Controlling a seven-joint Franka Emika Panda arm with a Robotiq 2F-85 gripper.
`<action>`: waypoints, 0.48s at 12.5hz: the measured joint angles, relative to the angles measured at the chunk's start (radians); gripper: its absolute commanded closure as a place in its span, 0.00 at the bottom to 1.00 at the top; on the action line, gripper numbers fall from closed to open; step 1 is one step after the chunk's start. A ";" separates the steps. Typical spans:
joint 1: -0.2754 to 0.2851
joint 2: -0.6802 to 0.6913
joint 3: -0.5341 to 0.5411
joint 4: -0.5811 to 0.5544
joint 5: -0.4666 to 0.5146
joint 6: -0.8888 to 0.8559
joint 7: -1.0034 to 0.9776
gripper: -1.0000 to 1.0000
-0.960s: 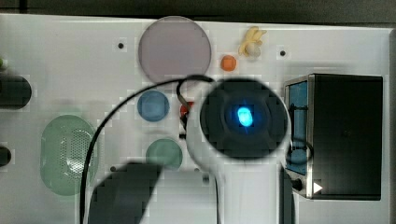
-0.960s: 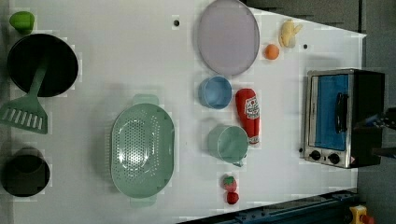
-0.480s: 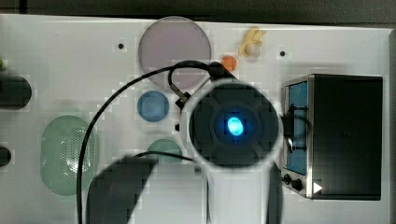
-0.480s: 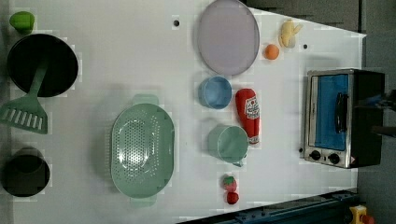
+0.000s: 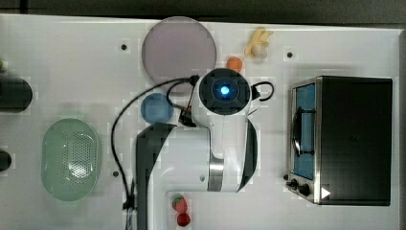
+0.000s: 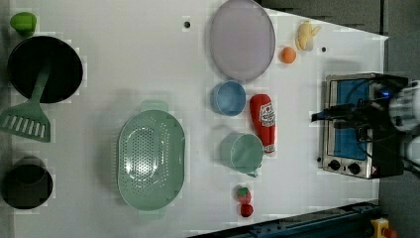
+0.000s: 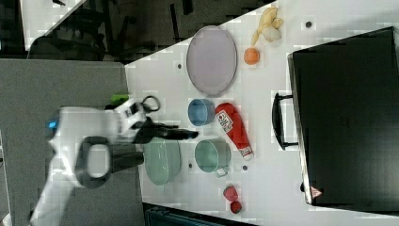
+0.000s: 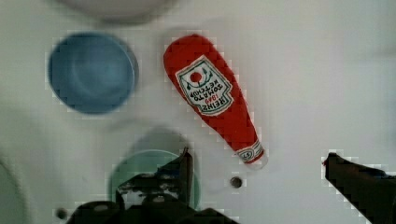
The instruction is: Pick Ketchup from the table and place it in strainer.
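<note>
You have the gripper [image 8: 254, 179] with its fingers [image 8: 184, 170] spread wide and nothing between them, held above the table [image 6: 124, 74]. The Ketchup [image 6: 263, 121] lies flat on the table, label up, between the blue bowl [image 6: 229, 97] and the toaster oven [image 6: 354, 126] in the left view, its cap end just beside the green mug [image 6: 243, 153]. The strainer [image 6: 150, 158] sits apart from the bottle, on the far side of the mug.
</note>
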 measured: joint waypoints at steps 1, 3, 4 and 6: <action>-0.003 0.030 0.000 -0.018 -0.001 0.043 -0.067 0.00; -0.006 0.077 0.000 -0.061 0.009 0.157 -0.188 0.00; -0.003 0.101 0.000 -0.080 0.008 0.226 -0.231 0.00; 0.012 0.157 -0.001 -0.105 0.004 0.353 -0.278 0.00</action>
